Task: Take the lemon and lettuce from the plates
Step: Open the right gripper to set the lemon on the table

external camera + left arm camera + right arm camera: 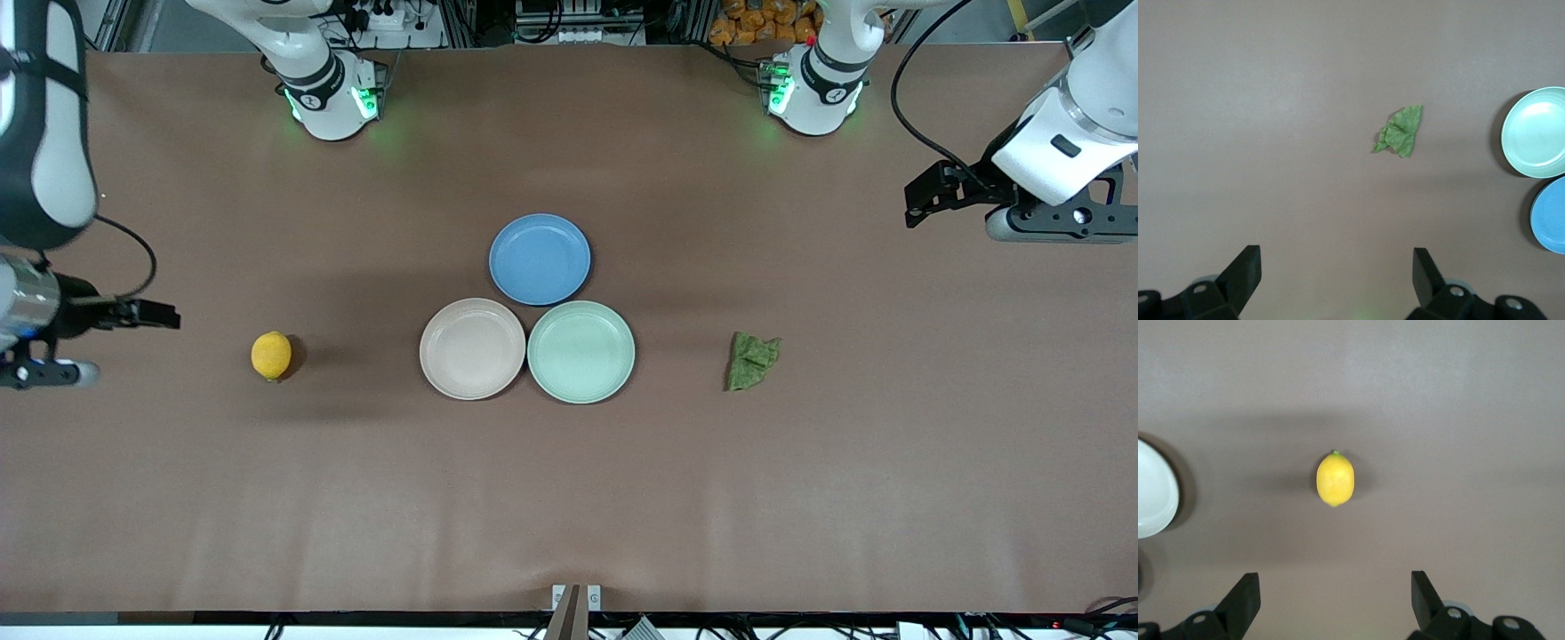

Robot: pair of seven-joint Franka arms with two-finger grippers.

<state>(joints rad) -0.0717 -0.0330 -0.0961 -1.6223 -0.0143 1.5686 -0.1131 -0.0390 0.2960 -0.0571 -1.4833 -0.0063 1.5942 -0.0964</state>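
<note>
Front view: lemon & lettuce lie on bench, off all three plates. Left gripper & right gripper spread, empty, each over the bench near its item. Task looks done; next prob. just wait.

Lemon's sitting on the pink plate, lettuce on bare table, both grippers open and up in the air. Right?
Not quite. The lemon lies on the bare table too, toward the right arm's end, apart from the pink plate; the front view shows it. The lettuce and both grippers are as you said.
</note>
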